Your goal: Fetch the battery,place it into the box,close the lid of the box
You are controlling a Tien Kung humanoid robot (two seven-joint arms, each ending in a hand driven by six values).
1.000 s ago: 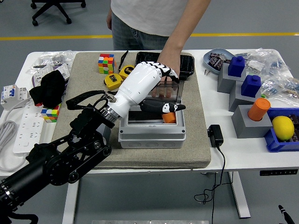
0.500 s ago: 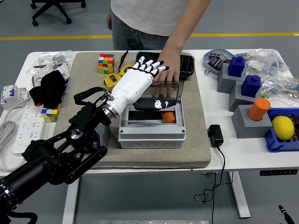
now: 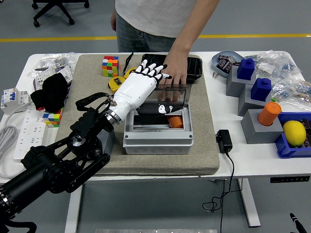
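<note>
Near edge of the white bench is bare on the right side except a black adapter with its cable hanging over the front. Left arm comes in from lower left over the grey mat; left robot hand is white with black fingertips, fingers spread and flat, holding nothing, lying over the left rear of the grey box. Box sits at mat centre, near the mat's front edge with a strip of free mat in front. Transparent lid is raised at the back, tilted; box is open. Orange battery lies inside the box at the right rear, just under the thumb, contact unclear. Person's hand at the far side reaches down behind the raised lid, just beside the robot hand's fingertips. Behind it a black tray. Yellow tape measure and a colour cube on the mat's far left, little room there. Right of the mat: grey and blue blocks, orange cylinder, lemon, crowded. Power strip at the left edge.
</note>
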